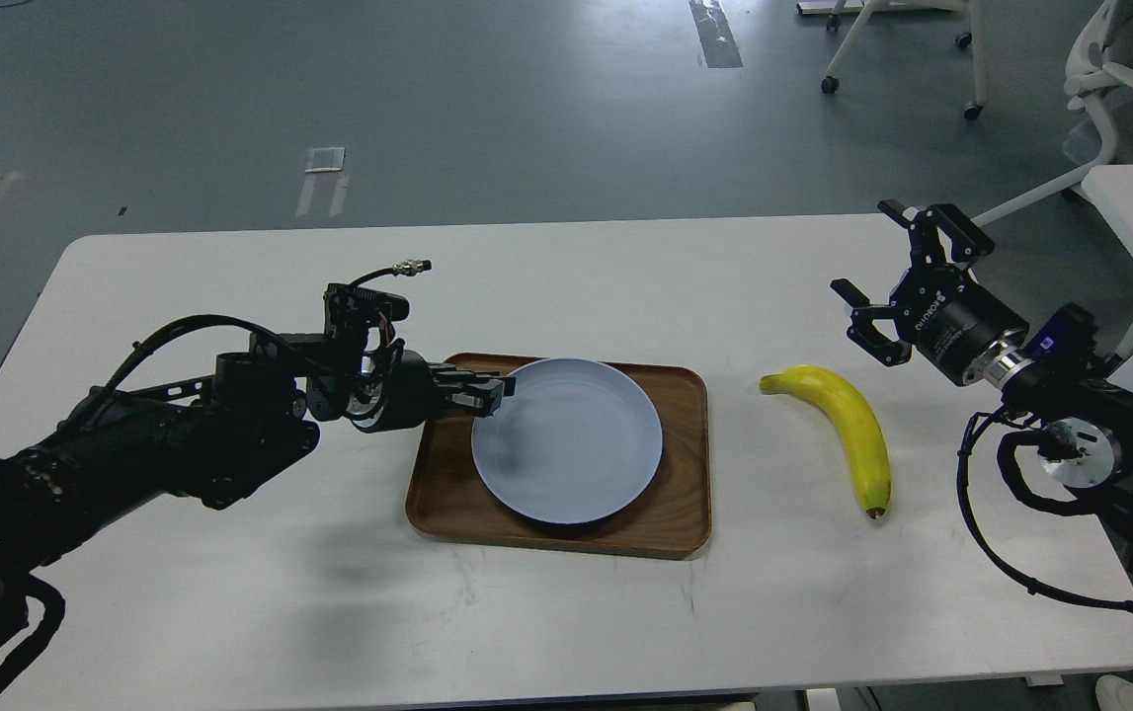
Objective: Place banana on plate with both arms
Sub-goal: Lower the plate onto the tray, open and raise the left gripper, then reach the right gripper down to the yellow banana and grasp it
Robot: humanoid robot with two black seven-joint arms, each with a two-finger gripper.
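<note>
Banana (pixel 848 427) lies on table (pixel 230 592), right of plate (pixel 567 440) on tray (pixel 685 533). Left gripper (pixel 489 390) closed on plate rim; right gripper (pixel 887 286) open, above banana. Next, probably: left gripper releases plate, rises; right draws back, empty.

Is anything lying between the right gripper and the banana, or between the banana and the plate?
Nothing visible. The right gripper, open, hangs up and right of the banana over bare table. Toward the plate there is only the wooden tray's low rim.
</note>
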